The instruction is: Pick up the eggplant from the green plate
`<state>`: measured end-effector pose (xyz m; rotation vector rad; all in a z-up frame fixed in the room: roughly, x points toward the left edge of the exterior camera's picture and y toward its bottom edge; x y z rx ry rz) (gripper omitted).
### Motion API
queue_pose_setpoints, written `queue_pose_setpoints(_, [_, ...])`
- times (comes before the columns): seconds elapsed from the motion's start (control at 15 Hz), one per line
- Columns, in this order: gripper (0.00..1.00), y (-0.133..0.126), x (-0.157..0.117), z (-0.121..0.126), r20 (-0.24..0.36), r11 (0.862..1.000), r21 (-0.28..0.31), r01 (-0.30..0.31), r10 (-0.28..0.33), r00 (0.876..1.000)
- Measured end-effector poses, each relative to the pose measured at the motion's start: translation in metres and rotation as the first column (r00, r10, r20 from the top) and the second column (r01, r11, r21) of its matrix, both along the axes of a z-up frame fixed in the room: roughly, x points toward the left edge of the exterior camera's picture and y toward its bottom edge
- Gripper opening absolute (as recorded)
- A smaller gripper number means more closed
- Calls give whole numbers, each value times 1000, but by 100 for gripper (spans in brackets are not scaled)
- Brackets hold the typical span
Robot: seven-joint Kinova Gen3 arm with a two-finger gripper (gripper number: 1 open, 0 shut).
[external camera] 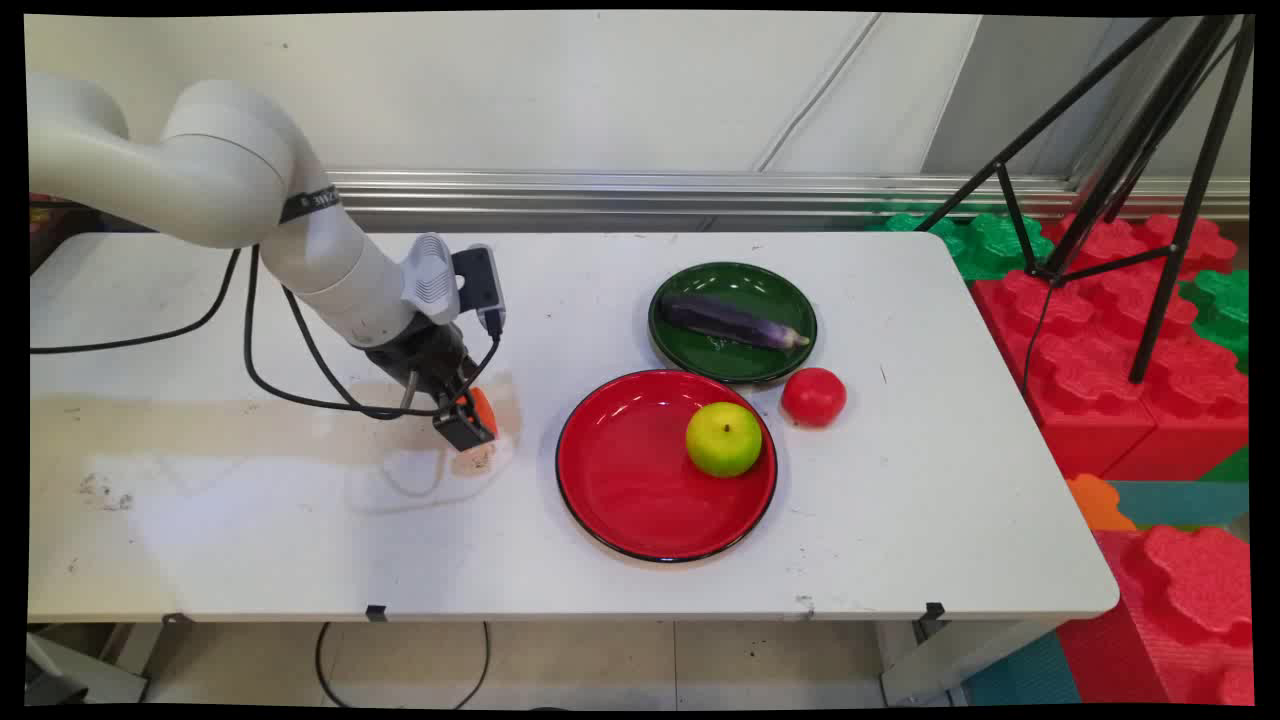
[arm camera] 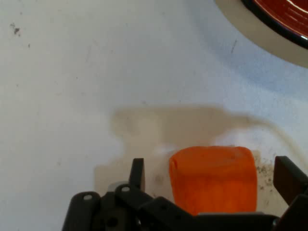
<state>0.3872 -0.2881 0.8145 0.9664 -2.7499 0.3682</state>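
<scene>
The arm reaches in over the white table (external camera: 900, 520) and tilts its gripper (external camera: 468, 425) down at an orange block (external camera: 481, 408). In the hand view the gripper (arm camera: 214, 175) has its jaws set wide, one finger (arm camera: 137, 174) to one side of the orange block (arm camera: 213, 179) and the other finger at the opposite side, each with a clear gap of table showing between it and the block. The block sits between them on a faint brownish stain on the table surface; it rests on the table and is not lifted.

Taking the red plate (external camera: 620, 480) as landmark: the block and gripper lie to its left, near but apart from its rim. A corner of the same plate (arm camera: 288, 17) shows at the upper right of the hand view. A green apple (external camera: 724, 438) sits inside the red plate, toward its right edge. A tomato (external camera: 813, 396) stands on the table just beyond the plate's upper right rim. A green plate (external camera: 690, 290) lies just behind the red plate, their rims nearly meeting, and holds an eggplant (external camera: 730, 321) lying across it. Black cables (external camera: 290, 360) hang from the arm to the left of the red plate.
</scene>
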Motion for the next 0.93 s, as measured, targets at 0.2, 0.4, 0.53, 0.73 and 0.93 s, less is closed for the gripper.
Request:
queue_pose_setpoints(0.2, [100,1,2,5,-4,1000,-12,8,-9,1000])
queue_pose_setpoints(0.4, [100,0,1,17,-10,1000,-29,12,-12,1000])
queue_pose_setpoints(0.53, [100,0,-3,34,-17,999,-51,10,-11,1000])
queue_pose_setpoints(0.73, [100,-5,-11,57,-22,996,-83,16,-18,1000])
queue_pose_setpoints(0.93, [100,-12,-21,77,-20,993,-110,33,-36,999])
